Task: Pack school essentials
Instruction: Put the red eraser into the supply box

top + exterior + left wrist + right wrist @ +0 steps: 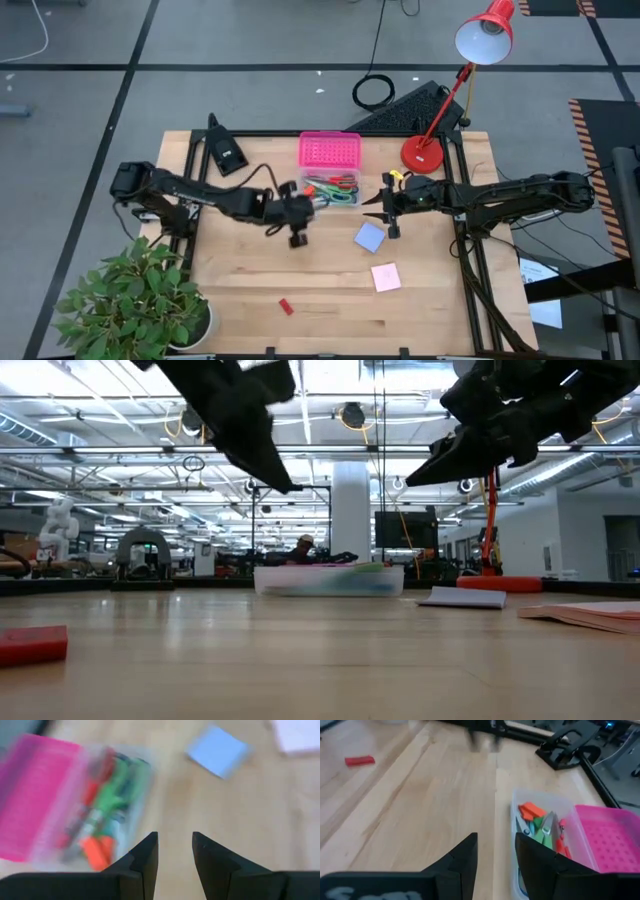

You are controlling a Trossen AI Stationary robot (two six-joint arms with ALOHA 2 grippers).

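The blue notepad point(369, 237) lies just below the right gripper point(388, 210), whose slightly parted, empty fingers could skid off such a flat sheet, while the left gripper point(297, 232) hovers empty nearby.

The table point(330, 300) is showing pale, smooth wood with a soft sheen. The box point(335, 190) is looking like clear plastic with an open, glossy pink plastic lid point(329, 150). The blue notepad point(370, 237) and pink notepad point(386, 277) are appearing as matt paper.
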